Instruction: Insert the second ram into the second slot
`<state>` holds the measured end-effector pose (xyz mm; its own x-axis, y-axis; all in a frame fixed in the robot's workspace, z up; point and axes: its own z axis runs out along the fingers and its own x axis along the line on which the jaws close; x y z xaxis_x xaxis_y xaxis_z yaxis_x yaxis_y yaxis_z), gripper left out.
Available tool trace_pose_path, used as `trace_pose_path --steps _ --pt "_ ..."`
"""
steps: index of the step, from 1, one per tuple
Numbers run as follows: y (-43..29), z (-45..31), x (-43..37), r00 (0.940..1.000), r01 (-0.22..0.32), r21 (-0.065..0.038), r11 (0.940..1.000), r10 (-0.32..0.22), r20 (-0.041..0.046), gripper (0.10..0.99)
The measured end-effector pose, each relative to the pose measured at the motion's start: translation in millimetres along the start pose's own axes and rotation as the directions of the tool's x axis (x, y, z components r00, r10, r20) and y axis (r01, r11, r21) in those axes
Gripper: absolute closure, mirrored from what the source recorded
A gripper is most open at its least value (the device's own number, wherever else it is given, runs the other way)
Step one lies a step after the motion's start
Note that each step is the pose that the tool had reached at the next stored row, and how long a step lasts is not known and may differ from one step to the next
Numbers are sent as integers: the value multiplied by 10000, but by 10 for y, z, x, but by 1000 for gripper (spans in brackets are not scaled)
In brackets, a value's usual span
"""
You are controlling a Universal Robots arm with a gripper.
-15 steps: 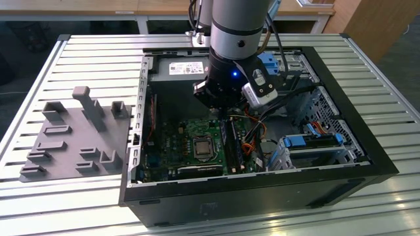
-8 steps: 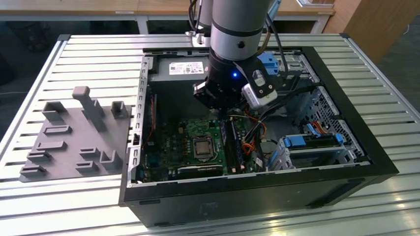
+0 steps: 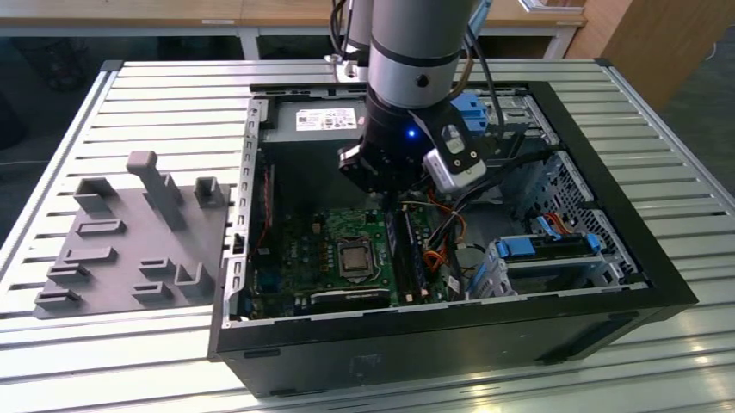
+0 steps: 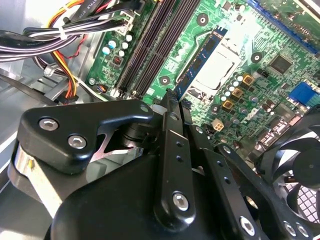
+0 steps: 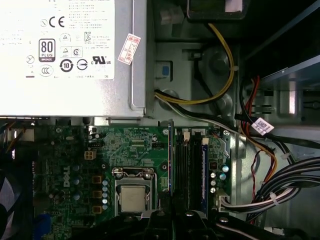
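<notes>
My gripper [image 4: 175,100] is shut on the second ram [image 4: 200,60], a thin blue stick with dark chips that juts out from between the fingers. It hangs edge-on over the green motherboard [image 4: 250,55], between the processor socket [image 5: 134,197] and the row of black memory slots [image 5: 187,165]. In the first wrist view the held ram [image 5: 170,155] runs parallel to the slots, just beside them. Another blue stick [image 5: 204,165] sits in the slot farthest from it. In the exterior view the gripper [image 3: 388,200] reaches down into the open computer case [image 3: 460,323].
A power supply [image 5: 65,55] fills the case end beyond the slots. Bundled cables [image 5: 280,190] run close past the slots' far side. A fan [image 4: 295,170] sits by the socket. A blue drive cage [image 3: 552,249] and a grey fixture plate [image 3: 126,241] flank the work area.
</notes>
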<state>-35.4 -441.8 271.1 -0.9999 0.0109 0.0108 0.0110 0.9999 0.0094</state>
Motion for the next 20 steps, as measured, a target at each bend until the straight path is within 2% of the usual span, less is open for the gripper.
trace_pose_path --steps 9,20 --pt "-24 4 0 10000 0 1 10000 0 0 949" --pt "-24 43 -19 10000 1 1 10000 -1 0 949"
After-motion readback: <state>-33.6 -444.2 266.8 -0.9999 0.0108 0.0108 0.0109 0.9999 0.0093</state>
